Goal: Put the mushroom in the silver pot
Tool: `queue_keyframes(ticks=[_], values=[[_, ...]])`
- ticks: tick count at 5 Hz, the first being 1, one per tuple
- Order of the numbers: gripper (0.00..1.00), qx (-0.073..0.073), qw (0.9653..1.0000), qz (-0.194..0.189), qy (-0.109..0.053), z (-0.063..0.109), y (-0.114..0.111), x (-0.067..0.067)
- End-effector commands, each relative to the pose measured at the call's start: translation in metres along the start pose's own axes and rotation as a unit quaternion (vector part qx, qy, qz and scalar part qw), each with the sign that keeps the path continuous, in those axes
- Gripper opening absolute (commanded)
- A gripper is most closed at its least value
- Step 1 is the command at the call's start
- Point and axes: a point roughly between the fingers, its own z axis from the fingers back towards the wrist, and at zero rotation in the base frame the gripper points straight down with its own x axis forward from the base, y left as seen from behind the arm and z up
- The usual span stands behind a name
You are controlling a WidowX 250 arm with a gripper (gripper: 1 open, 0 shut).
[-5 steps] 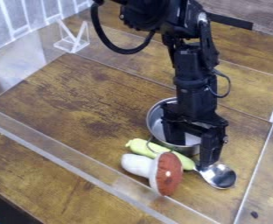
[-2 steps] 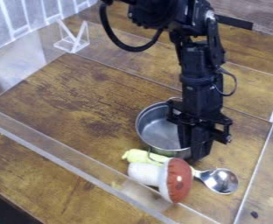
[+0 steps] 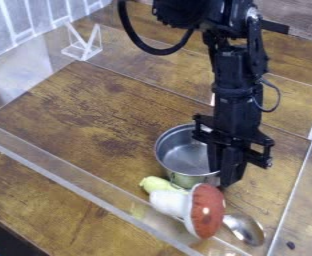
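Since a second ago, I see the mushroom (image 3: 199, 208) has shifted: it now lies lower and more toward the near right of the table, its red-brown cap pointing toward the front edge and its thick white stem angled back to the left. It rests on the wooden table (image 3: 79, 110), outside the silver pot (image 3: 186, 157), just in front of the pot's near wall. The gripper (image 3: 230, 180) has gone from spread wide to clenched; its dark fingers stand pressed together and point steeply down, their tips just above the cap of the mushroom. From this angle I cannot tell whether the tips pinch the cap or only meet it. The yellow-green handle of the spoon lies to the left of the white stem, touching it or very nearly so, and close to the pot's front wall. The spoon's shiny bowl sits to the right of the cap, near the front right corner, and it too lies lower in my view than a second ago. The pot stands upright behind both, its inside showing only bare metal, with the arm (image 3: 232, 70) rising from its right rim up to the top of my view. A clear plastic wall (image 3: 65, 170) runs along the near edge of the table, just in front of the mushroom and spoon. Far back on the left stands a small white rack (image 3: 79, 42), well apart from everything else.
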Motion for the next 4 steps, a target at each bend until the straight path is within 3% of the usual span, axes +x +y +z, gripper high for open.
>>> queue_keyframes(ticks=[1,2,3,4], values=[[0.0,0.01,0.9981,-0.059,-0.017,0.029,-0.014,-0.005],[1.0,0.015,0.9949,-0.1,-0.004,0.033,-0.018,-0.008],[0.0,0.012,0.9973,-0.072,-0.008,0.03,-0.018,-0.014],[0.0,0.01,0.9989,-0.043,-0.013,0.028,-0.016,-0.021]])
